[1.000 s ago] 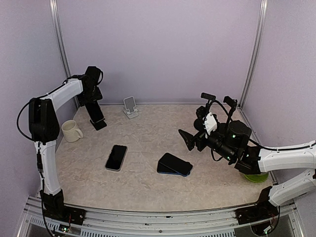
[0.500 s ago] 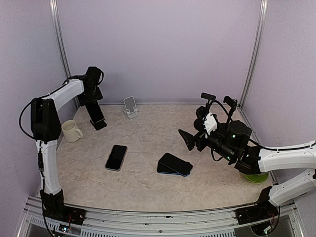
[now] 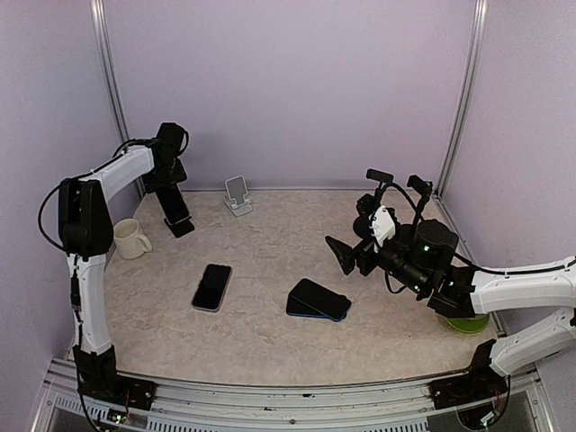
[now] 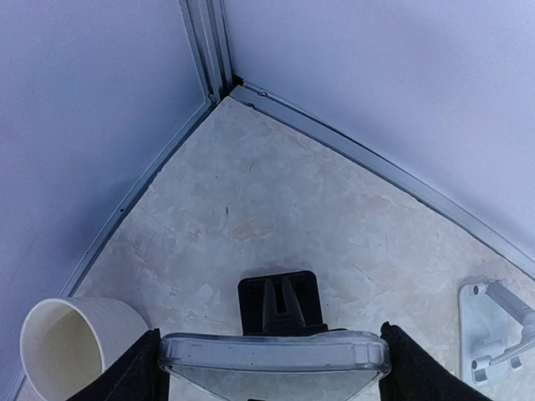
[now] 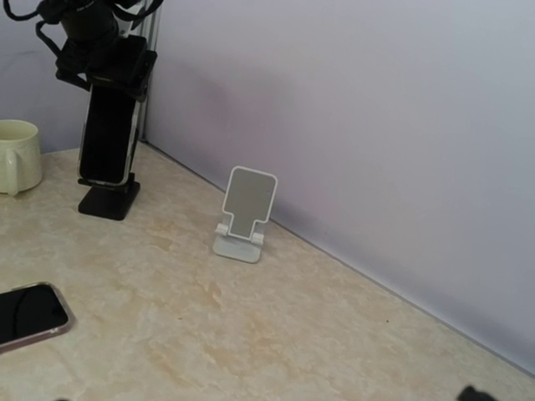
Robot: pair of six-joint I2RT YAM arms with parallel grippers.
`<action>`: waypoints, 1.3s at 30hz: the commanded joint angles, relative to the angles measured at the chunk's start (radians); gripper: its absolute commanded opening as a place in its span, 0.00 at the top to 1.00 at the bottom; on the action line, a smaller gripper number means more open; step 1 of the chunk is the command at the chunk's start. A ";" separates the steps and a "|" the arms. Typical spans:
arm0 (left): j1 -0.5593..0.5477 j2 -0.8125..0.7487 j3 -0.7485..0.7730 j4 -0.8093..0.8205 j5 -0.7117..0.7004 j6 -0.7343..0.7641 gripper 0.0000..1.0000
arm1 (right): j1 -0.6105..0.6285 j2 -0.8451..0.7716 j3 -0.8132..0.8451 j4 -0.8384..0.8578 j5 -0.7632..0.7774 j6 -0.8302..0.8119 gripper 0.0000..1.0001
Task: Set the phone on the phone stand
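A phone in a clear case (image 4: pixel 274 354) stands upright with my left gripper (image 4: pixel 272 369) shut on its two side edges. Directly under it sits a black phone stand (image 4: pixel 281 302) near the back left corner. In the right wrist view the phone (image 5: pixel 108 134) has its lower end down at the black stand (image 5: pixel 109 203); whether it rests there I cannot tell. From above, the left gripper (image 3: pixel 169 184) hangs over that stand (image 3: pixel 181 227). My right gripper (image 3: pixel 346 252) hovers open over the right middle of the table, holding nothing.
A white phone stand (image 3: pixel 238 195) sits by the back wall. A cream mug (image 3: pixel 131 238) stands at the left edge beside the black stand. Another phone (image 3: pixel 212 286) lies flat mid-table, a dark phone (image 3: pixel 318 300) lies right of it, and a green object (image 3: pixel 468 322) sits under the right arm.
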 commanded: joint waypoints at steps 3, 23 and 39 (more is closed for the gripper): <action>0.007 0.034 0.015 0.008 -0.007 0.027 0.44 | 0.006 0.000 0.006 0.011 0.006 -0.005 0.00; 0.008 0.049 0.019 0.041 0.017 0.063 0.22 | 0.006 -0.012 -0.004 0.011 0.012 -0.007 0.00; 0.008 0.052 0.022 0.057 0.028 0.077 0.09 | 0.006 -0.023 -0.011 0.011 0.012 -0.008 0.00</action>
